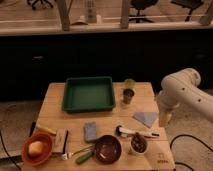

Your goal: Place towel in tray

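Observation:
The towel [146,118], a small flat pale grey-blue triangular cloth, lies on the right side of the wooden table. The tray [89,94], large, dark green and rectangular with a raised rim, sits at the table's back middle with nothing in it. My white arm reaches in from the right. Its gripper [164,121] hangs just past the table's right edge, close beside the towel and to its right, and holds nothing that I can see.
A blue-grey sponge block [90,131] lies in front of the tray. A dark red bowl [107,148], an orange bowl [37,148], a small dark cup [138,145], a white and black tool [135,133] and a green cup [129,85] stand around.

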Available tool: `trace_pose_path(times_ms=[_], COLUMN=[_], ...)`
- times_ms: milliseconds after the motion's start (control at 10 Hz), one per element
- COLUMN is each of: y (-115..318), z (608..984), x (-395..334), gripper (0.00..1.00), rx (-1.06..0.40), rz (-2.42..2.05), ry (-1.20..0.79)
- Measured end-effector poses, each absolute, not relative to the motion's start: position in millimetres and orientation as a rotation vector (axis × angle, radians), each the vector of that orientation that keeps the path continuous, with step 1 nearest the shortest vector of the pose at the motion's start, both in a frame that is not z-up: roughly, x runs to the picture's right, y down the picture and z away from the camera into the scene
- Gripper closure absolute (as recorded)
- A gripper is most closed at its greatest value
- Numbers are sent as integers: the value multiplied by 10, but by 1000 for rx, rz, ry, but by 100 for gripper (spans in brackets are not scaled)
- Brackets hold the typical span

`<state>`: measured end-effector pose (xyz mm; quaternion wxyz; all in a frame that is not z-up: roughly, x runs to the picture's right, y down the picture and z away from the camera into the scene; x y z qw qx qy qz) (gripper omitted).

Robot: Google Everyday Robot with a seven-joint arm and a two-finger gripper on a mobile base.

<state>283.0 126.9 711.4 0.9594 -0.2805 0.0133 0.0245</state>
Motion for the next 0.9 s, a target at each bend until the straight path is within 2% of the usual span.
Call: trace_pose_path(times_ms=[900], y=[1566], z=[7617], x=[2785], gripper=[20], rx=[-595], rz=[51], ry=[-5])
